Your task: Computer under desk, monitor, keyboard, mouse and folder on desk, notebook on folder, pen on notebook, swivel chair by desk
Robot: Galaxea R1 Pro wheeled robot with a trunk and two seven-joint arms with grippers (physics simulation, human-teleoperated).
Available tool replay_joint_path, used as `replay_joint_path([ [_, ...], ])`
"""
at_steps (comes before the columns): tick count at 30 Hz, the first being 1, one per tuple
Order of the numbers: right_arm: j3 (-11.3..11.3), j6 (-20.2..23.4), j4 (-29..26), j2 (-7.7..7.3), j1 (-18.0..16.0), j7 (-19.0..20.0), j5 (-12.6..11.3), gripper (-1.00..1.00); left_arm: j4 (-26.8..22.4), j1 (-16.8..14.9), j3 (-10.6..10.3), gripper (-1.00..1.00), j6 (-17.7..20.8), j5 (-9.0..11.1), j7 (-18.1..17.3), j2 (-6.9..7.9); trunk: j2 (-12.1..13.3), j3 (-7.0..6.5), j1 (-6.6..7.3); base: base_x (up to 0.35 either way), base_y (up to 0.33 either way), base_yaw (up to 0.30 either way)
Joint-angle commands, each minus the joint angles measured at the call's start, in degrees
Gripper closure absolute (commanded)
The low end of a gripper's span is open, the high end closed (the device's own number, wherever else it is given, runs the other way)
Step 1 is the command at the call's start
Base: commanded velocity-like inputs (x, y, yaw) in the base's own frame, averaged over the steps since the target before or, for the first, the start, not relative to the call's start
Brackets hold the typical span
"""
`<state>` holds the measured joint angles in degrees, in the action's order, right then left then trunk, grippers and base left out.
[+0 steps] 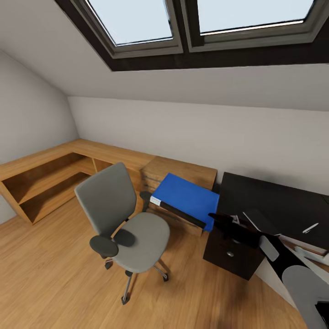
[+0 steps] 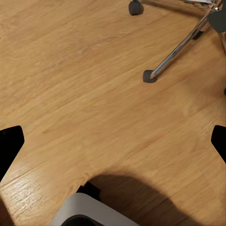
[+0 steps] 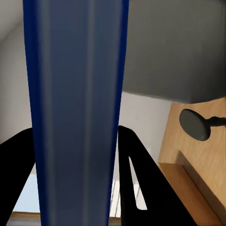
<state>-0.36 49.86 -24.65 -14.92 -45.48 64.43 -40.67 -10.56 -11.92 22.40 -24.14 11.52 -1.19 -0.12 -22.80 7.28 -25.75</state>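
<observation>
Head view, right jaws [image 1: 218, 218] clamped on blue folder [image 1: 187, 197] edge, left jaws apart above open floor [image 2: 94, 94], swivel chair [image 1: 123, 219] nearby

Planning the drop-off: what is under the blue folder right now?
The folder, shut in the right gripper, is held in the air over a light-wood drawer chest; it covers most of the chest's front.

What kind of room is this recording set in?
Most likely an attic room used as a home office: skylight windows sit in a sloped ceiling over wood flooring, with a grey swivel chair, a black desk and low wooden shelving along the walls. The right claw holds a blue folder.
</observation>
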Motion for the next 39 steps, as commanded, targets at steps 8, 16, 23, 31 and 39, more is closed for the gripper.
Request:
replay_joint_path([
  [8, -0.3, 1.8, -0.7, -0.46, -0.1, -1.3, 0.0, 1.0, 0.0, 0.0, -0.2, -1.0, -0.2, 0.6, -0.1, 0.0, -0.1, 0.12, -0.03, 0.0, 0.0, 0.0],
  [16, 0.0, 2.8, -5.8, -3.13, -0.1, -4.1, 0.0, 1.0, 0.0, 0.0, -0.2, -1.0, -0.2, 0.6, -0.1, -0.05, -0.1, 0.12, -0.03, 0.0, 0.0, 0.0],
  [23, 0.0, 4.8, -7.3, -5.04, -0.1, -7.0, 0.0, 1.0, 0.0, 0.0, -0.2, -1.0, -0.2, 0.6, -0.1, -0.12, -0.1, 0.12, -0.03, 0.0, 0.0, 0.0],
  [31, -0.5, 5.2, -7.2, -5.93, -0.1, -8.0, -0.3, 1.0, 0.0, 0.0, -0.2, -1.0, -0.3, 0.6, -0.1, -0.14, -0.1, 0.12, -0.03, 0.0, 0.0, 0.0],
  [39, -0.7, 5.2, -7.1, -6.71, -0.1, -7.9, -0.7, 1.0, 0.0, 0.0, -0.2, -1.0, -0.3, 0.6, -0.1, -0.14, -0.1, 0.12, -0.03, 0.0, 0.0, -0.014],
])
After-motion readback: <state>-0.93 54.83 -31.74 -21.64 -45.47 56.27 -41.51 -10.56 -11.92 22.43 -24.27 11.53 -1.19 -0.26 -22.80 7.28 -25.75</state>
